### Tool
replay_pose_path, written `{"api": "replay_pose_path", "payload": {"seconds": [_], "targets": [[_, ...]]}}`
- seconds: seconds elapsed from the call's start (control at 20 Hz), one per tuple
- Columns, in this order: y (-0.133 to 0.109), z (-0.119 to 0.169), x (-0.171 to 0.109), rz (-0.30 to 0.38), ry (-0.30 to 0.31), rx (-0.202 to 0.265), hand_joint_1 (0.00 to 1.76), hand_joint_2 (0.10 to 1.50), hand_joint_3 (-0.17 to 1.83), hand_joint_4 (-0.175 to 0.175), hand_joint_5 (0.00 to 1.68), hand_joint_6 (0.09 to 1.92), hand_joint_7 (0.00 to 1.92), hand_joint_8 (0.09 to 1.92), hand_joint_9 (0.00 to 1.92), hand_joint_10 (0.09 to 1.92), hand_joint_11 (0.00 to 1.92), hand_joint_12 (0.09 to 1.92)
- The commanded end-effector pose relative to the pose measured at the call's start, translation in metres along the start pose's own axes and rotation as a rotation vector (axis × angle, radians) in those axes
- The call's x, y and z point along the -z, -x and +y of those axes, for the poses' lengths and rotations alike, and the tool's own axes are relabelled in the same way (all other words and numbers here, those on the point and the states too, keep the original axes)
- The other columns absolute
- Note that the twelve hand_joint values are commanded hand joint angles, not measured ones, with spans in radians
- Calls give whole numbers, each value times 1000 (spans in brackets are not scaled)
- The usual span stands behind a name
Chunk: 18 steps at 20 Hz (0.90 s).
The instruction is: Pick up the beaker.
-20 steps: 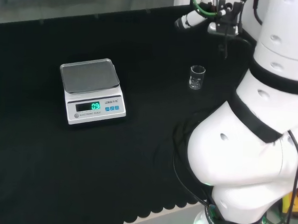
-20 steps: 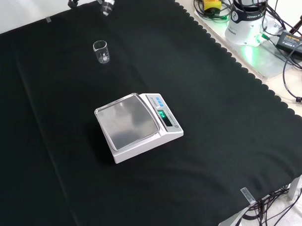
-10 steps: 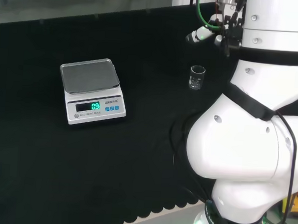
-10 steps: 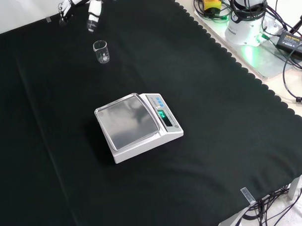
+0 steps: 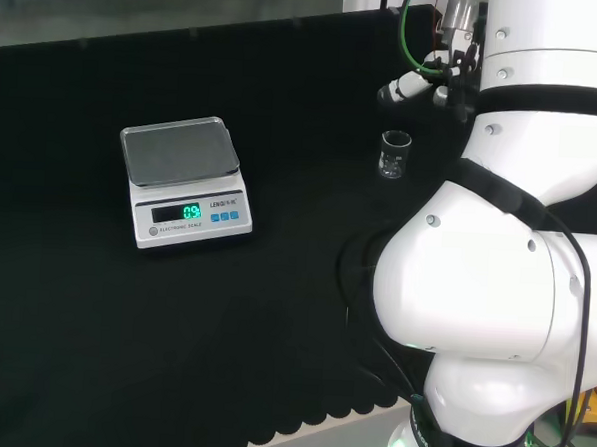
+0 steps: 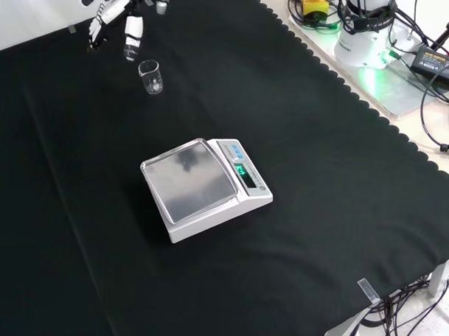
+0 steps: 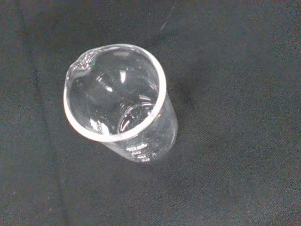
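Observation:
A small clear glass beaker (image 5: 394, 154) stands upright on the black cloth, right of the scale in the head view. In the front view the beaker (image 6: 151, 76) is at the upper left. The wrist view looks down into the beaker (image 7: 117, 101), which has a pouring lip and looks empty. The black and white hand (image 6: 123, 17) hangs above and just beyond the beaker in the front view, fingers straight and pointing down, apart from the glass. In the head view a part of the hand (image 5: 411, 84) sticks out from behind the arm, above the beaker.
A white digital scale (image 5: 181, 180) with a steel pan and lit green display sits mid-cloth; the same scale (image 6: 204, 185) lies nearer the camera than the beaker in the front view. The arm's white links (image 5: 508, 245) rise at the head view's right. Cables and boxes (image 6: 397, 36) lie off the cloth's scalloped edge.
The hand has come down and moved toward the beaker, from the front view's top edge to just above and beyond it. Beaker and scale have stayed put.

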State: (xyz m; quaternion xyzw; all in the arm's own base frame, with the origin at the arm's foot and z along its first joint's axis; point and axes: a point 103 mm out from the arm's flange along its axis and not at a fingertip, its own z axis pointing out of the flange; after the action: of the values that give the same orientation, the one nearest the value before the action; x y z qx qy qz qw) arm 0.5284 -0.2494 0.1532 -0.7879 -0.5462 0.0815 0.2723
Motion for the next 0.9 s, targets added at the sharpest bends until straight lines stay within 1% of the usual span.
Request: {"api": "replay_pose_path", "payload": {"seconds": [0.05, 0.35, 0.7, 0.9], "targets": [[-14, -24, -23, 14, -39, 13, 436, 761, 41, -52, 333, 87, 33, 758, 0, 744, 0, 1579], [-28, -38, -39, 5, -56, 9, 427, 758, 39, -52, 331, 87, 28, 758, 0, 735, 0, 1576], [-39, -31, -60, -2, -118, 3, 418, 751, 35, -53, 327, 87, 18, 757, 0, 716, 0, 1572], [-41, -31, -64, -21, -127, 1, 419, 741, 29, -54, 321, 87, 8, 757, 0, 699, 0, 1570]]}}
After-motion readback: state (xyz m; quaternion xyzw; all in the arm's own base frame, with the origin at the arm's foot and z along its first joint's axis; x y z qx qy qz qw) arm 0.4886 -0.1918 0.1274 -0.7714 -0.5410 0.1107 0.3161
